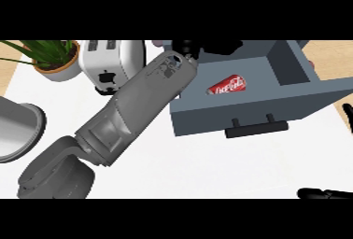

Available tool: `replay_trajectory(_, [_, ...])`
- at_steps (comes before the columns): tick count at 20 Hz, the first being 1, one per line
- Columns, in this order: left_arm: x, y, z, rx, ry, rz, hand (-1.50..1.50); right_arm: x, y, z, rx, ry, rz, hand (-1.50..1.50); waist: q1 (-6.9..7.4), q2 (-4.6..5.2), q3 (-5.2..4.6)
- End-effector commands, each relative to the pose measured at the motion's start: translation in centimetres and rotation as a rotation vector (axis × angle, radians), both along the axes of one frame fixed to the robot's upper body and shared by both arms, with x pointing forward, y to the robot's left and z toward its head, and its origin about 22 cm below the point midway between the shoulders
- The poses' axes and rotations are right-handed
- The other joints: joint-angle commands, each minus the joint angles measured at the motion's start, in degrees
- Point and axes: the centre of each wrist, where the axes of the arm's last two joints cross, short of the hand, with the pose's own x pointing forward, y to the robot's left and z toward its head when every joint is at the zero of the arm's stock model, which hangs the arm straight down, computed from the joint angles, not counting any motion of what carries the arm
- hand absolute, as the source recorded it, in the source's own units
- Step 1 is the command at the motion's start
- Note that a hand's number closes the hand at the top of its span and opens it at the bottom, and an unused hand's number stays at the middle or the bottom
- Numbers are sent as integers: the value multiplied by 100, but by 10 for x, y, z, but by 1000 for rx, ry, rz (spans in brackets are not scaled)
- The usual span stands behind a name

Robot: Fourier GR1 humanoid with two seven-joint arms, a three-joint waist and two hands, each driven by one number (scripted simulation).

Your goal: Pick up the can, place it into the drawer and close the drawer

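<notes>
The can point(227, 86) lay in the open drawer point(207, 119); left hand point(185, 46) (grip unclear) at twelve o'clock could snag while withdrawing.

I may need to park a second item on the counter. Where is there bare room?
Free: the white counter in front of the drawer's handle, right of the left forearm. Crowded: the top left, with plant, toaster and pot.

Red can point(227, 86) on side inside open grey drawer point(303, 100) — black handle toward viewer.
</notes>
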Motion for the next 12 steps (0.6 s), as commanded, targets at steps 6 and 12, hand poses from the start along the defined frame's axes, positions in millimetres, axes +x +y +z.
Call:
replay_trajectory(6, [-4,3,-14,-87,15,10,-150,-9,9,27,-271,-117,-33,-150,95,-15,-12])
replay_trajectory(12, [-3,-4,7,-141,3,-15,-150,6,16,39,-410,-156,-38,-150,254,-17,-13])
